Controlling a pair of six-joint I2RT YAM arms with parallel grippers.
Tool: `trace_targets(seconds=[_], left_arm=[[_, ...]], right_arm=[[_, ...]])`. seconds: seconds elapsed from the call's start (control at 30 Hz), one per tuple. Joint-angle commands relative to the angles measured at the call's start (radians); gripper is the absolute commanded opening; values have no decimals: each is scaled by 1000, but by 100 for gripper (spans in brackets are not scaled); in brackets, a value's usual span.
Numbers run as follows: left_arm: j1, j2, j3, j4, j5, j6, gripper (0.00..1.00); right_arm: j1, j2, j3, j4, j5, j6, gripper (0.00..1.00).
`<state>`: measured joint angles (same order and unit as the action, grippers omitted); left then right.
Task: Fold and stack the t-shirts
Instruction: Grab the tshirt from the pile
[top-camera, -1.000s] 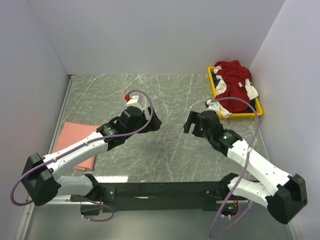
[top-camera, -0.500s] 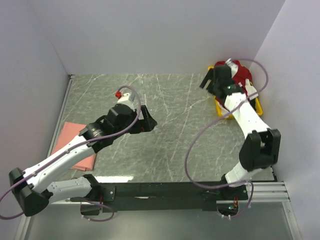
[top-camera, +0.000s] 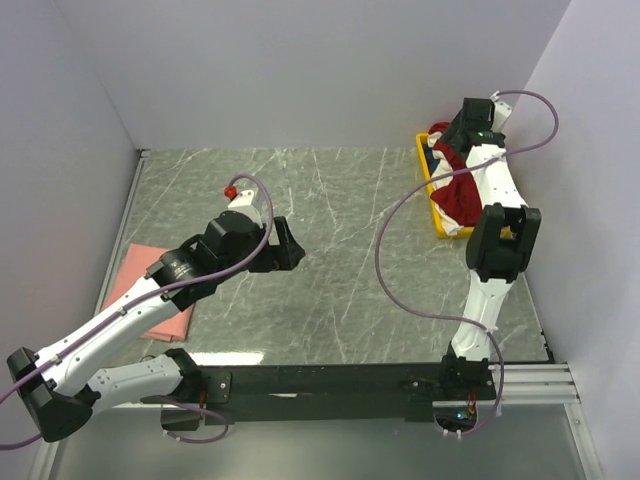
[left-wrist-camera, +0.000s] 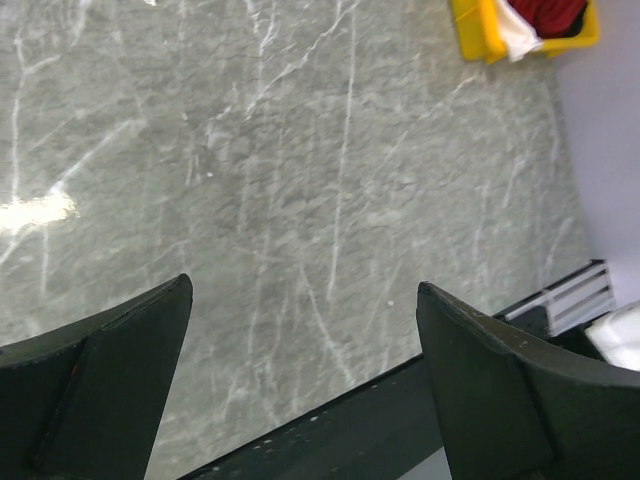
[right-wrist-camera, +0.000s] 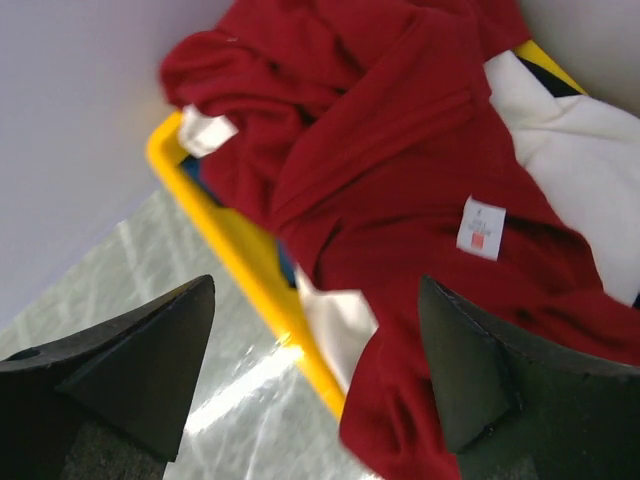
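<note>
Currently on record, all places given from the yellow bin (top-camera: 432, 195), which stands at the far right corner of the table (top-camera: 350, 280).

Tools, 2:
- Right gripper (right-wrist-camera: 317, 285): jaws spread wide, holding nothing and touching nothing. It hangs directly above the bin's contents, and its 2 fingertips frame the dark red cloth and the bin's left rim from above.
- Left gripper (left-wrist-camera: 305, 290): jaws at full spread, empty. It hovers over bare table well to the left of the bin, in contact with nothing.

T-shirts, 3 counted:
- 1 dark red t-shirt (right-wrist-camera: 400, 150): crumpled in the bin, heaped above the rim, 1 fold spilling over the rim toward the table. It lies just under the right gripper, apart from the fingers. A small white label (right-wrist-camera: 480, 228) lies on its surface.
- 1 white t-shirt (right-wrist-camera: 560, 130): in the bin, partly beneath the red one. Other white scraps show at the rim; whether they belong to the same garment cannot be told.
- 1 salmon-pink t-shirt (top-camera: 145, 280): flat on the table at the edge farthest left of the bin, partly hidden under the left arm and well to the left of the left gripper.

Bin, 1: yellow plastic.
</note>
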<state>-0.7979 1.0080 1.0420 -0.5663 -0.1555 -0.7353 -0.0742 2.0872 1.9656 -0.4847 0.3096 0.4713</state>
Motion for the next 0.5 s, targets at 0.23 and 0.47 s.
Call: trace_targets(seconds=[0.23,0.47], left_arm=[[45,26,27,-24,14,93,99],[81,20,18,-18,54,117,99]], right_arm=[[-16,157,136,-31,51,-2,84],[-16,136,96,-17,40,-5,43]])
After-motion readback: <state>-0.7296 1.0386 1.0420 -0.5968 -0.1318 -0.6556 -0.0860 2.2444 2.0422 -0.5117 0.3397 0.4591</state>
